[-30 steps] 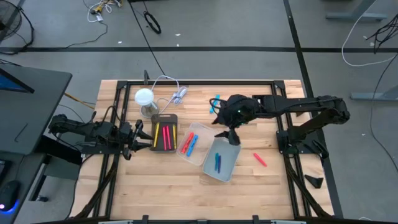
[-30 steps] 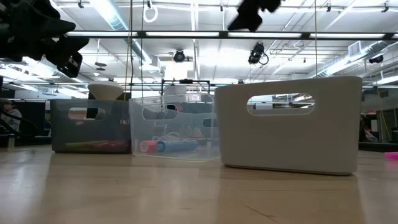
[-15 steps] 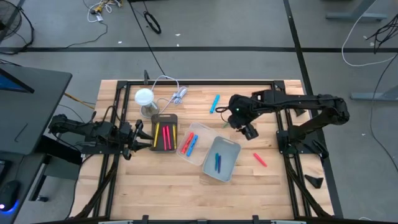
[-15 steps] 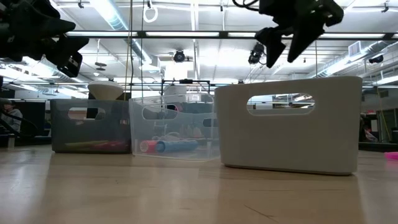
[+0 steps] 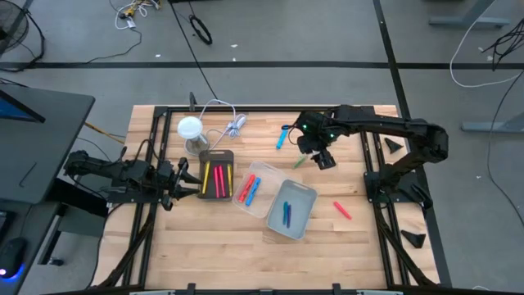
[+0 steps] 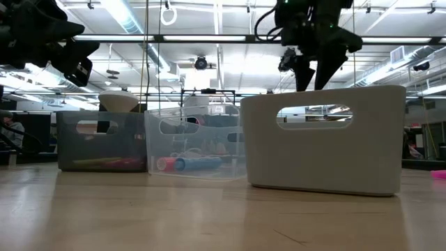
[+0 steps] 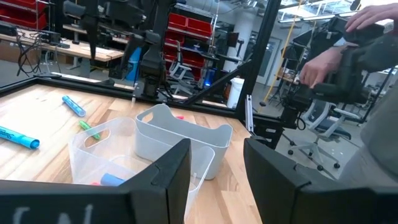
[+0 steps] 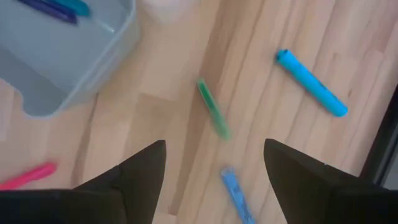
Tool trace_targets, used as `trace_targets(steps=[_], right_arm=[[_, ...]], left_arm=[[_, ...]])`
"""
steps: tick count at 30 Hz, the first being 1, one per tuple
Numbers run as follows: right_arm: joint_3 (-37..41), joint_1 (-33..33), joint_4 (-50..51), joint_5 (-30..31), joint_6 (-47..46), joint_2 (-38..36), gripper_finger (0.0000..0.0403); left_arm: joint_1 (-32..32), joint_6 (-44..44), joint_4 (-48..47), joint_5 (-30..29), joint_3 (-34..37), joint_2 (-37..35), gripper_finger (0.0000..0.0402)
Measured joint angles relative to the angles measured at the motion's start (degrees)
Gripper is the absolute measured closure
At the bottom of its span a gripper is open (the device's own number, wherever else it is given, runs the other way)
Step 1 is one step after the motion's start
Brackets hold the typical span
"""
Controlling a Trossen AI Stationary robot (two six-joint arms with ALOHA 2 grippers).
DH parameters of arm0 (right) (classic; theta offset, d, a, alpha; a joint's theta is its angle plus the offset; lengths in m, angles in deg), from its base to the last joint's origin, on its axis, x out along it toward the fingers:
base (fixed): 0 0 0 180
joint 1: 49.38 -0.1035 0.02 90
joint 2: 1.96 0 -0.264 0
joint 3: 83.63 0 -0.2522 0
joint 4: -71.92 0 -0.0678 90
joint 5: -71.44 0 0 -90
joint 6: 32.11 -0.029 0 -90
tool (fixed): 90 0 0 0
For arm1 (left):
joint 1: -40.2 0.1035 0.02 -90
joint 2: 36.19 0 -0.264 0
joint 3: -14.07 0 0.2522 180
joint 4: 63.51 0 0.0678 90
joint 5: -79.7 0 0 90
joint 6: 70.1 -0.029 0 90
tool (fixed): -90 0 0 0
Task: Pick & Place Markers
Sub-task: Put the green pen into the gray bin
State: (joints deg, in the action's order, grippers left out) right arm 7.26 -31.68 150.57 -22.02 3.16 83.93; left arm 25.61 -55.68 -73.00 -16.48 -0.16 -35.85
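Note:
My right gripper (image 5: 325, 159) (image 8: 214, 145) hovers open above the table, beyond the light grey bin (image 5: 291, 211). Under it lie a green marker (image 8: 212, 108) (image 5: 299, 163) and two blue markers (image 8: 311, 83) (image 8: 235, 189), all flat on the wood; one blue marker (image 5: 282, 138) shows in the high view. A pink marker (image 5: 341, 210) lies near the right edge. The dark bin (image 5: 217, 174) holds yellow and red markers, the clear bin (image 5: 255, 188) holds red and blue ones, and the light grey bin holds blue ones. My left gripper (image 5: 186, 176) (image 7: 216, 152) waits open at the left, by the dark bin.
A white round-topped lamp (image 5: 190, 129) and a white cable bundle (image 5: 234, 124) sit at the far left of the table. The three bins stand side by side in the middle. In the left wrist view a person (image 7: 354, 56) stands beyond the table. Bare wood lies along the near edge.
My right gripper has moved from above the far end of the light grey bin toward the table's right and then toward its far edge. It has turned about and now hangs over the loose green marker. The markers and bins have stayed where they were.

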Motion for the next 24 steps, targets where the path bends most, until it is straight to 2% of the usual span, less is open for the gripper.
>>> trace_targets(steps=[11,24], right_arm=[[-6.74,5.70,2.24,0.00,4.26,7.85,0.0128],[-7.09,6.56,0.55,0.00,8.71,15.26,0.0128]], left_arm=[[0.00,0.00,-0.02,0.00,0.00,0.00,0.0248],[-0.02,0.00,-0.02,0.00,0.00,0.00,0.0248]])
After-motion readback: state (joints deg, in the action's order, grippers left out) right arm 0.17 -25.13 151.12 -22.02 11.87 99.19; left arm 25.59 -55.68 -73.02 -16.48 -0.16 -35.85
